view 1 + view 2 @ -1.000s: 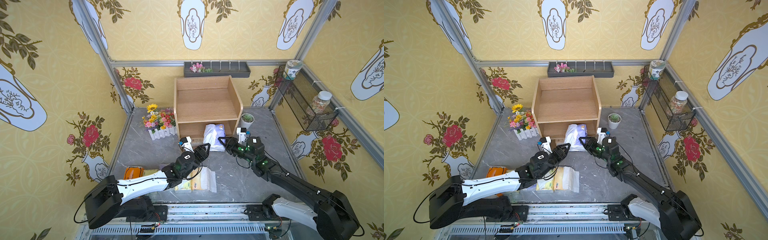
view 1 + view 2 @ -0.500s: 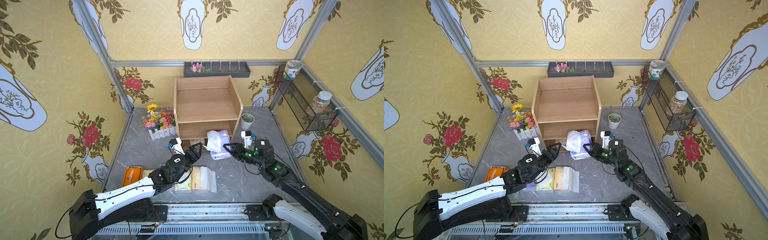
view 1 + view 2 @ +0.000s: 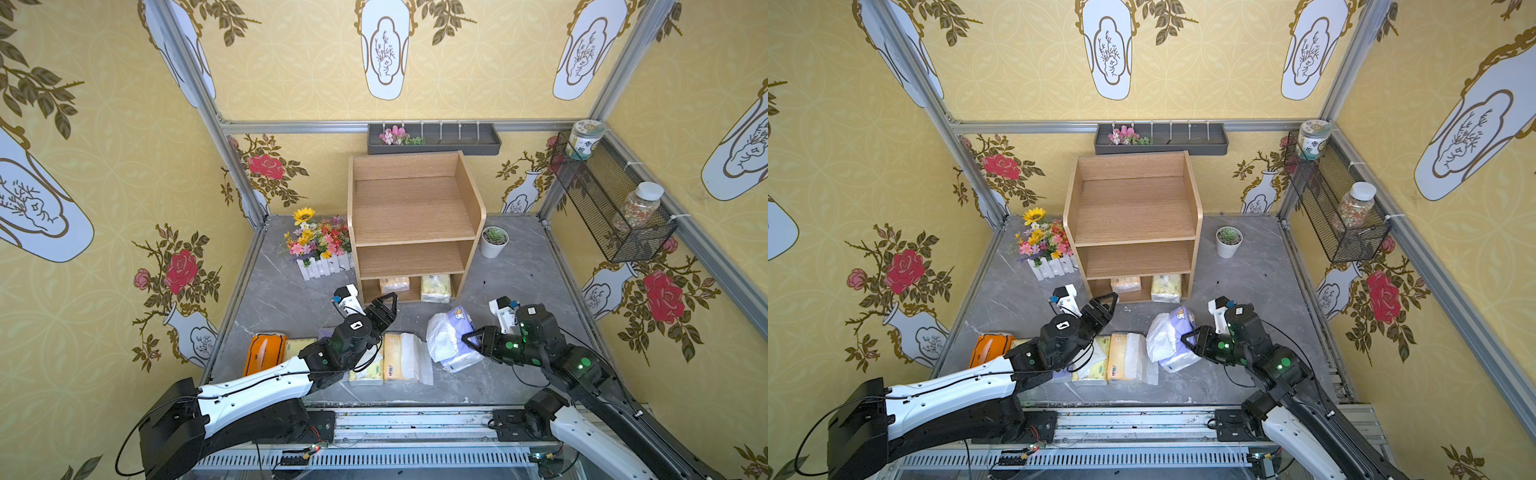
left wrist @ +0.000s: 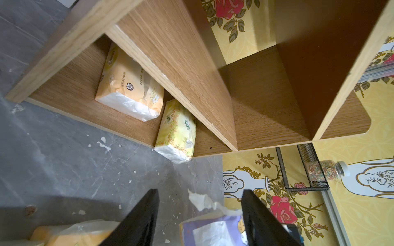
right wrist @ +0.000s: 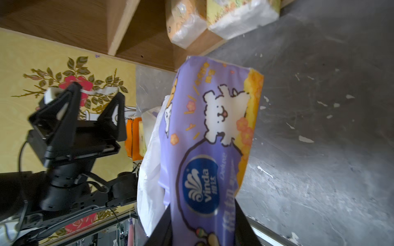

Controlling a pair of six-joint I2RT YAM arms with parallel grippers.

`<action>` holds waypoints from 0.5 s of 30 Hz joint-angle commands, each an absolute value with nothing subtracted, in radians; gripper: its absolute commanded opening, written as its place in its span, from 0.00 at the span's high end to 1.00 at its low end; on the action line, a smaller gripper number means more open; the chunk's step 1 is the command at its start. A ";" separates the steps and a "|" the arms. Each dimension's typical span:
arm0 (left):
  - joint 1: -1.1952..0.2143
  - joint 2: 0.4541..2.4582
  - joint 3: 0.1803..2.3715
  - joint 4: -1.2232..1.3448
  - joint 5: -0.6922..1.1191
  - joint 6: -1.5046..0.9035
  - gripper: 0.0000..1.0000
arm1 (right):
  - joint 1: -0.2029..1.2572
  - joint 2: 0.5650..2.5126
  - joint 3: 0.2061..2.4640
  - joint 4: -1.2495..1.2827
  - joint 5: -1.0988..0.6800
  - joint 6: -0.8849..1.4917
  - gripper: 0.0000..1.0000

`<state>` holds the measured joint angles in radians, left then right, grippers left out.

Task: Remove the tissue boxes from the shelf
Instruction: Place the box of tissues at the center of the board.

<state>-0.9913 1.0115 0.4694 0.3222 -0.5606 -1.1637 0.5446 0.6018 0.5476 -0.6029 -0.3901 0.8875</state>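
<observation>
The right tool (image 3: 469, 343) is clamping one end of the lavender pack (image 3: 453, 330) in both top views. It is keeping the pack clear of the shelf (image 3: 415, 208), low at the worktop (image 3: 519, 374), probably to add it to the row of removed packs (image 3: 395, 361) alongside. The left tool (image 3: 384, 298) is hanging wide apart and empty, pointing at the bottom tier.

In the left wrist view its jaws are well short of the orange pack (image 4: 128, 85) and the yellow pack (image 4: 177, 130), both lying in that tier.

In the right wrist view the jaws are pinching the lavender pack's end, with white tissue (image 5: 151, 159) spilling from its side.
</observation>
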 commanded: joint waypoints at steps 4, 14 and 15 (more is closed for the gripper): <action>-0.989 0.991 0.447 0.326 -0.588 -1.206 0.37 | 0.643 0.586 0.424 -0.526 -0.313 0.984 0.66; -0.986 0.937 0.397 0.293 -0.633 -1.277 0.41 | 0.705 0.599 0.276 -0.264 -0.254 1.089 0.65; -0.985 0.932 0.395 0.290 -0.636 -1.282 0.40 | 0.713 0.615 0.264 -0.238 -0.258 1.095 0.66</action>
